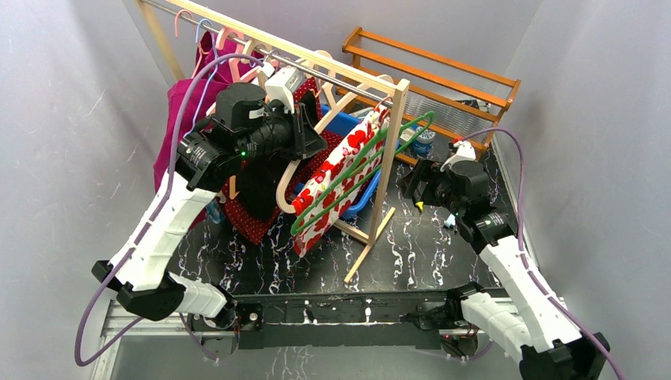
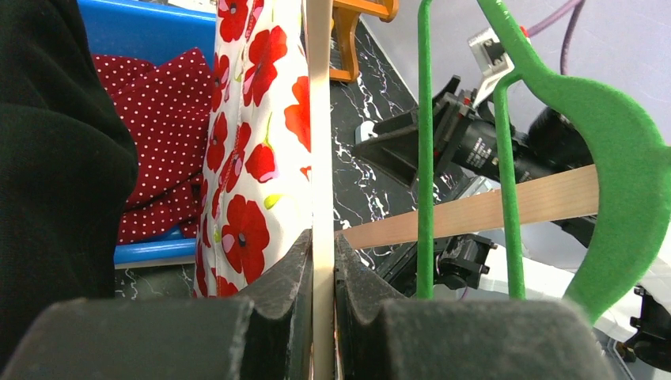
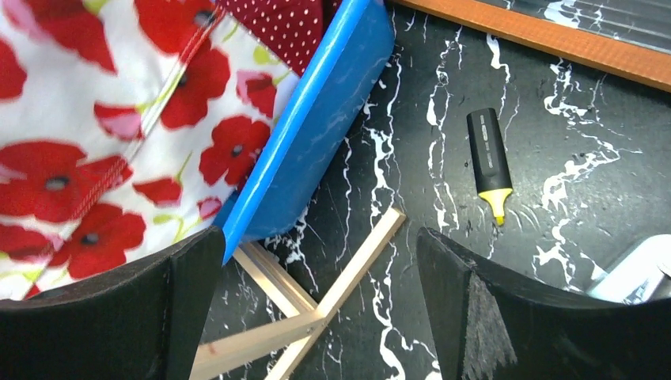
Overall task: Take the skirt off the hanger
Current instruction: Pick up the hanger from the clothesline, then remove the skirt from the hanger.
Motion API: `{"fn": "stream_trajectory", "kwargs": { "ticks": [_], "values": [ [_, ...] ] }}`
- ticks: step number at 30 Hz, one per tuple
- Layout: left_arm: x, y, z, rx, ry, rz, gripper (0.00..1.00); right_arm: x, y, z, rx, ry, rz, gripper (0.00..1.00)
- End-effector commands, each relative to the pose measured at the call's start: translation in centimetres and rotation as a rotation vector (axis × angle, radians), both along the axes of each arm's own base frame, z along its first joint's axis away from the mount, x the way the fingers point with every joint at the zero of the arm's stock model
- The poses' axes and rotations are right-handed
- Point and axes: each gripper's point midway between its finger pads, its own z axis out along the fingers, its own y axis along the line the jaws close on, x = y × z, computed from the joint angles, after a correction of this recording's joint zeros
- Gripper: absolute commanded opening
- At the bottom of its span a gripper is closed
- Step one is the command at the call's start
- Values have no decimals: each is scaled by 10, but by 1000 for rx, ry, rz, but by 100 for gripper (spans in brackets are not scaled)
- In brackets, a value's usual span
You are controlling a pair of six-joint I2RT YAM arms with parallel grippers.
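Note:
The skirt [image 1: 336,178], white with red poppies, hangs at the right end of the wooden rack. It also shows in the left wrist view [image 2: 253,158] and the right wrist view [image 3: 87,142]. A green hanger [image 1: 396,138] lies against it and shows in the left wrist view [image 2: 617,158]. My left gripper [image 1: 310,134] is shut on a thin cream hanger [image 2: 319,119], which runs between its jaws [image 2: 320,245] right beside the skirt. My right gripper [image 1: 411,186] is open and empty [image 3: 318,237], well above the table beside the rack's foot.
A blue bin [image 3: 316,127] stands under the rack. A red polka-dot garment [image 2: 166,119] and a black one [image 2: 55,158] hang left of the skirt. The wooden rack post [image 1: 393,150] and foot [image 3: 340,285] are close by. A highlighter [image 3: 489,158] lies on the table. An orange shelf [image 1: 443,71] stands behind.

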Motion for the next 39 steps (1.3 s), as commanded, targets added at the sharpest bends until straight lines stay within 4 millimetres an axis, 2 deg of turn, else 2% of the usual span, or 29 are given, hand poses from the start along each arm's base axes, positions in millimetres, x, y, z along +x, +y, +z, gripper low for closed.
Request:
{"fn": "stream_trajectory", "kwargs": {
  "ticks": [1, 5, 10, 15, 20, 24, 32, 39],
  "values": [
    [-8, 2, 34, -111, -73, -7, 0, 22, 2, 21, 186, -91, 88, 98],
    [-12, 0, 26, -120, -48, -16, 0, 35, 2, 39, 332, -185, 221, 98],
    [-20, 0, 25, -136, -51, -42, 0, 51, 17, 51, 372, -261, 410, 98],
    [-23, 1, 24, -155, -55, -46, 0, 71, 26, 71, 435, -356, 502, 98],
    [-25, 0, 24, -163, -52, -55, 0, 73, 45, 86, 452, -432, 685, 96],
    [-26, 1, 23, -165, -52, -56, 0, 63, 71, 93, 437, -465, 827, 97],
    [-26, -2, 21, -165, -39, -67, 0, 80, 80, 98, 429, -475, 870, 98],
    [-26, -3, 20, -168, -33, -68, 0, 101, 78, 88, 410, -454, 792, 98]
  ]
}}
